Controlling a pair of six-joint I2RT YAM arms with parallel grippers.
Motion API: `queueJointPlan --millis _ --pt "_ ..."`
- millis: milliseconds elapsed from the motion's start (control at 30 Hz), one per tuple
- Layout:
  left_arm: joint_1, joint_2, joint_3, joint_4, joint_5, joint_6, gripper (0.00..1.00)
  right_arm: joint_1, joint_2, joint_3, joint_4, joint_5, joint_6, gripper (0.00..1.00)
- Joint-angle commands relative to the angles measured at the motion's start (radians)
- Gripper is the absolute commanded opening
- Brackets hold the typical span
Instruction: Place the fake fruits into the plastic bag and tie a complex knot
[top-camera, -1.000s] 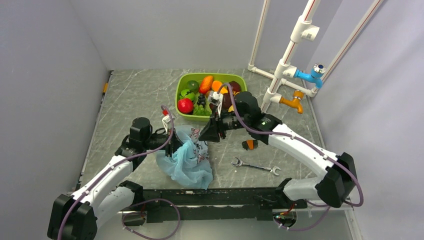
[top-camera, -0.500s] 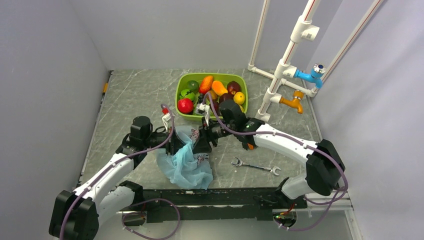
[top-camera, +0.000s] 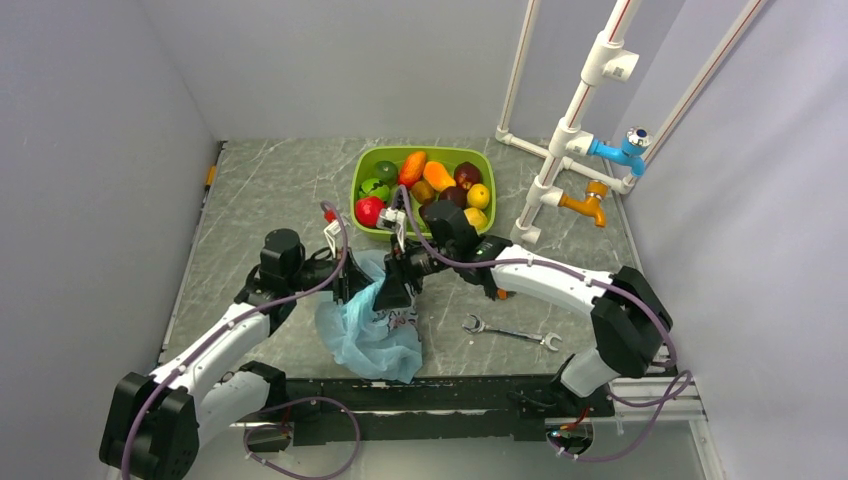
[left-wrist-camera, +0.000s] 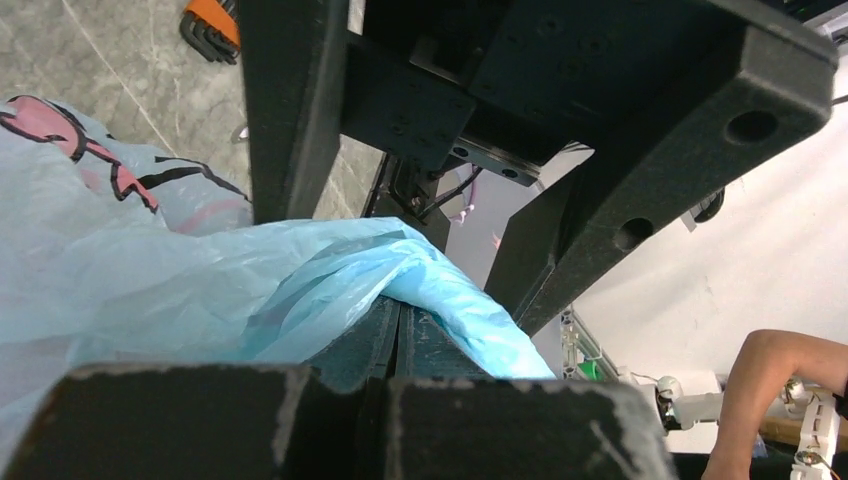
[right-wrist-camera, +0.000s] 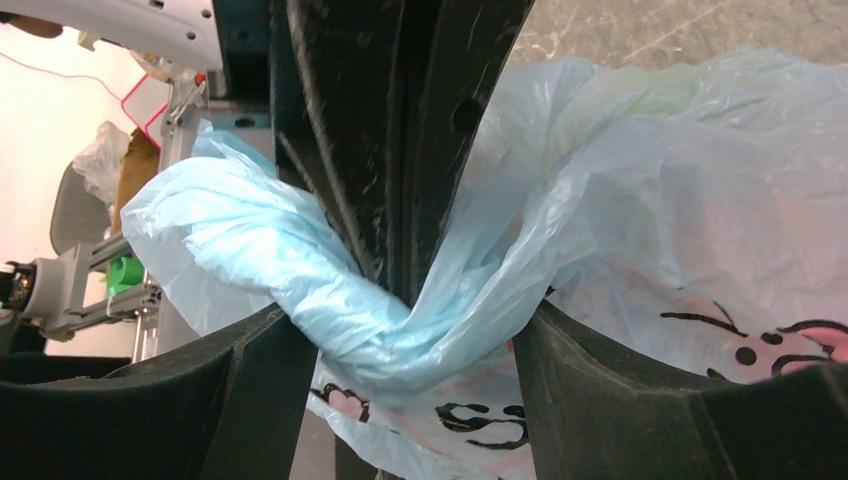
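Observation:
The light-blue plastic bag (top-camera: 372, 335) lies crumpled on the table in front of the arms. My left gripper (top-camera: 357, 287) is shut on a gathered fold of the bag (left-wrist-camera: 300, 270), and its fingers (left-wrist-camera: 400, 335) are pressed together. My right gripper (top-camera: 390, 292) is open, and its fingers (right-wrist-camera: 250, 390) straddle a twisted strand of the bag (right-wrist-camera: 400, 330) right at the left gripper's tips. No knot with tails is in view. Fake fruits (top-camera: 412, 167) fill the lime-green tray (top-camera: 360, 175) behind. What the bag holds is hidden.
A silver wrench (top-camera: 510, 332) lies right of the bag. A small orange-and-black tool (top-camera: 497, 292) shows under the right arm. A white pipe frame (top-camera: 560, 150) with blue and orange taps stands at the back right. Grey walls enclose the table.
My right gripper has moved left and down from the tray's front to the bag, and its open jaws now straddle the strand that the left gripper holds. The left arm has barely moved.

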Motion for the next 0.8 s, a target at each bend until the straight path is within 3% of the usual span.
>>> queueJointPlan --millis 0,400,567,767 --pt "-0.030 -0.012 -0.021 0.079 0.046 -0.022 0.00 0.003 0.030 0.075 0.135 -0.029 0.047 0.71" --pt "-0.057 0.037 -0.031 0.083 0.024 -0.002 0.00 0.012 0.025 0.100 0.212 -0.025 0.107 0.75" --pt "-0.054 0.011 -0.006 0.019 0.018 0.043 0.00 -0.014 -0.071 0.078 -0.007 -0.013 -0.042 0.84" --pt "-0.053 -0.001 0.007 0.010 0.020 0.071 0.00 -0.024 -0.219 -0.039 -0.203 0.015 -0.156 0.83"
